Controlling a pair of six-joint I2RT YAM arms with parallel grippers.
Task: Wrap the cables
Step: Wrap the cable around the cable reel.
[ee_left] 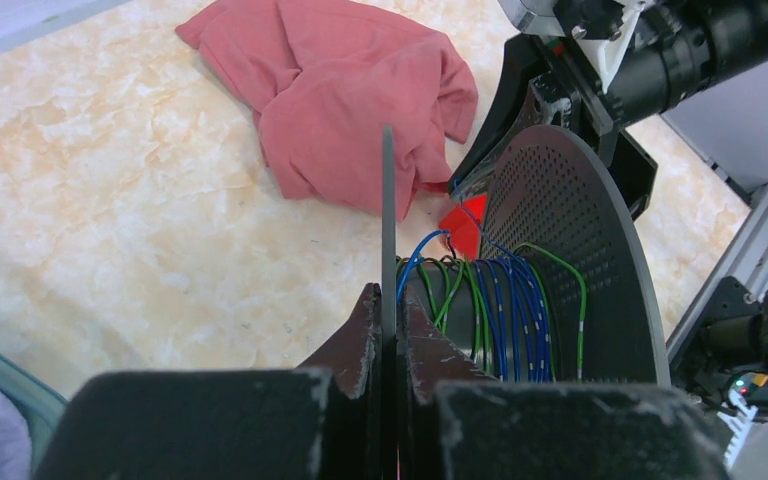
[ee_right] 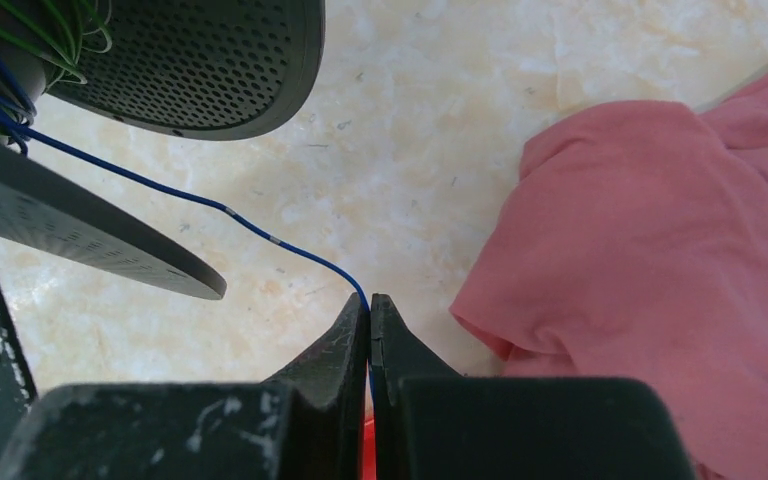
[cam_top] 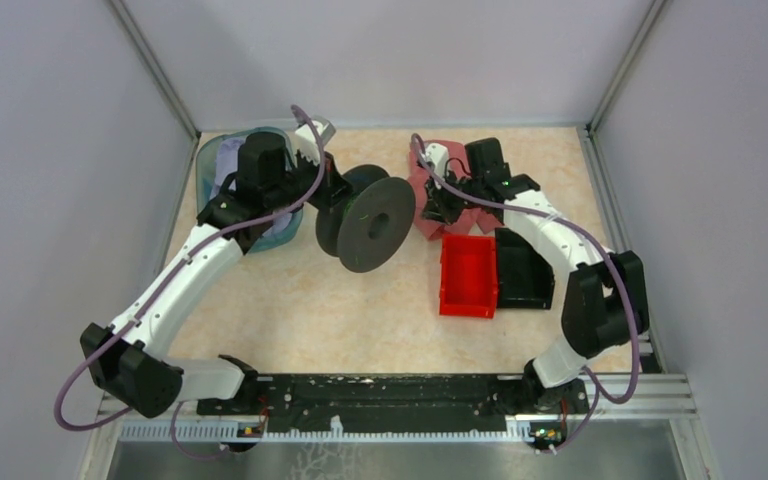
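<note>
The black spool (cam_top: 375, 225) is held up in the air above the table (cam_top: 290, 300), and the cables (ee_left: 505, 300) — thin blue and green strands — are wound round its core between the two perforated discs. The left gripper (ee_left: 388, 300) is closed on the thin rim of one disc, its jaws pressed to either face. One blue cable (ee_right: 200, 200) runs from the spool through the air to the right gripper (ee_right: 369, 305), whose jaws are pinched nearly together on it. A pink cloth (ee_right: 660, 250) lies crumpled just beside that gripper — near it sit a red bin (cam_top: 468, 275) and a black bin (cam_top: 522, 270), side by side
</note>
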